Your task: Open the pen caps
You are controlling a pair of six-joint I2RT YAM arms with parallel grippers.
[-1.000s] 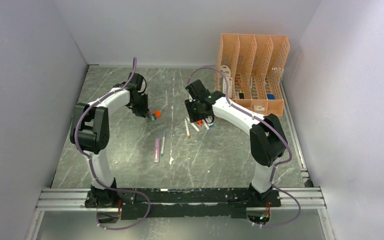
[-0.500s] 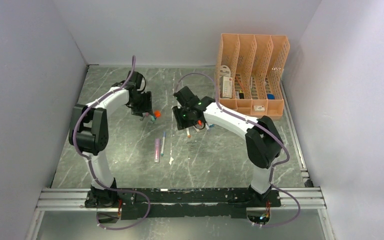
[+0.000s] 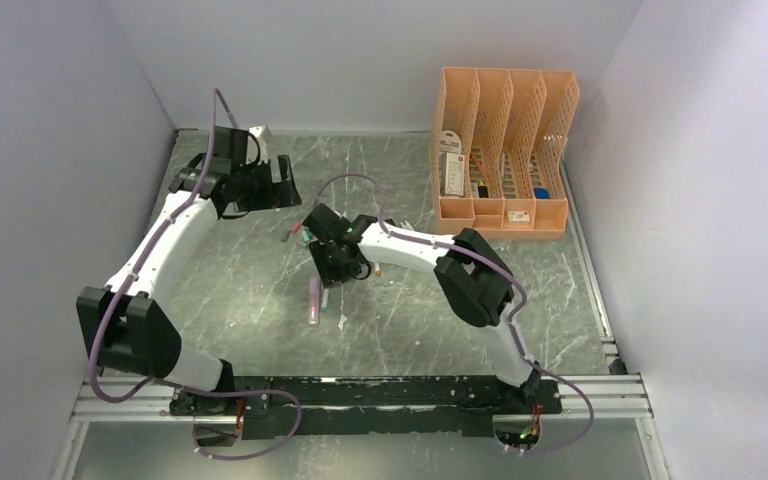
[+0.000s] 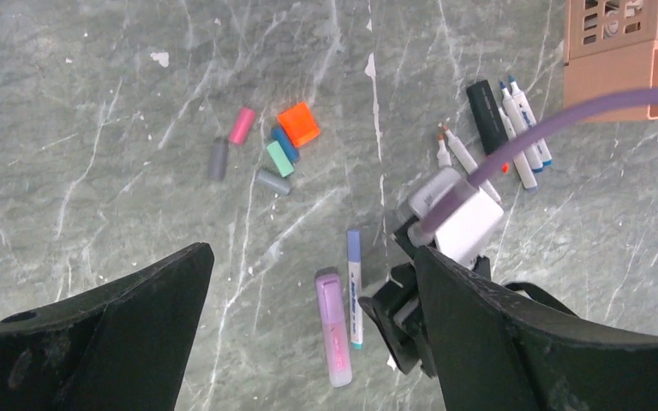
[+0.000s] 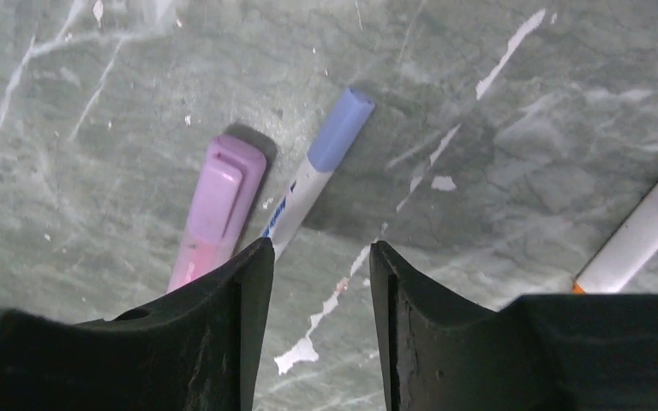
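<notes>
Lying loose on the grey veined table (image 4: pixel 94 86), pen caps (image 4: pixel 274 150) are being framed by the wide, empty jaws of the left gripper (image 4: pixel 313 257). The right gripper (image 5: pixel 319 248) is being held narrowly parted, empty, above a blue-capped pen (image 5: pixel 317 171) beside a pink highlighter (image 5: pixel 218 210). White walls (image 3: pixel 360 60) and an orange rack (image 3: pixel 505 110) are being shown behind.

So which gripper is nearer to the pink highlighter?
Right. The right gripper hangs low, close over the highlighter, jaws open and empty. The left gripper is raised well away from it, toward the far left, also open.
</notes>
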